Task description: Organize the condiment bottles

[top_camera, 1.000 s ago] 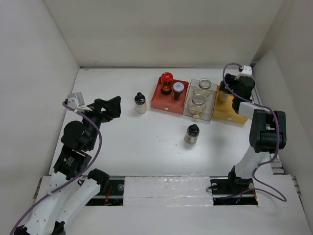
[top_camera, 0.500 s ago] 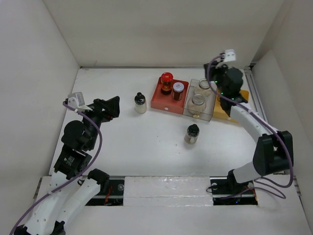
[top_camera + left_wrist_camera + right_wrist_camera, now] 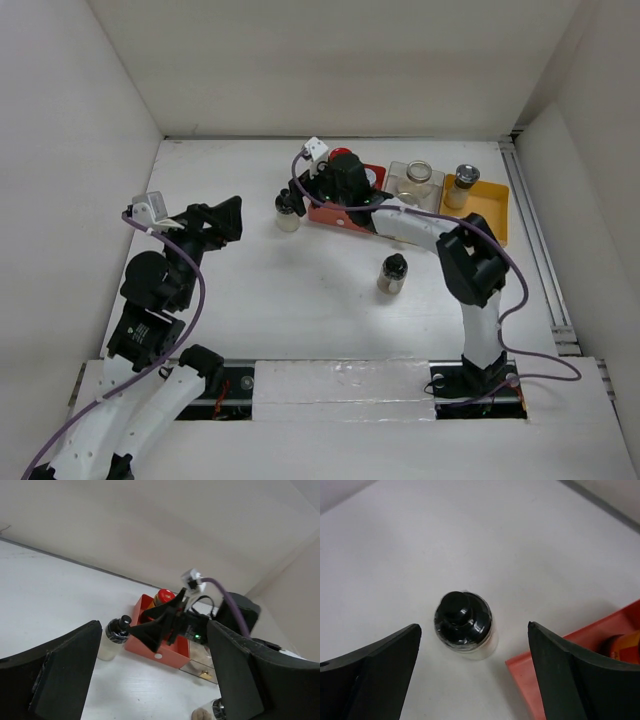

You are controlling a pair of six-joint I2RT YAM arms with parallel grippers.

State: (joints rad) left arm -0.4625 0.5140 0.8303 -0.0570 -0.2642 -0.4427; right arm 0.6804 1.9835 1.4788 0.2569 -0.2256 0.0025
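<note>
Once parked over the yellow tray [image 3: 490, 205] at far right, now stretched leftward across the red tray [image 3: 323, 214]: right gripper [image 3: 474, 630], fingers spread wide, hovering above the left black-knob shaker [image 3: 464, 622], not yet around it. Shaker upright on the table [image 3: 250, 290], just left of the red tray.

Left behind in the yellow tray: silver-lidded jar [image 3: 461, 185], upright.

Clear tray [image 3: 398, 172], between red and yellow: one clear round jar [image 3: 418, 177] in view, remainder hidden under the arm.

Red-lidded jar [image 3: 343, 158] at back of the red tray.

Second black-knob shaker [image 3: 392, 273] alone on the table, nearer the bases, unmoved.

Left gripper [image 3: 230, 215]: spread, empty, toward the table's left side, barely shifted.

Labels and writing: too small to read.
</note>
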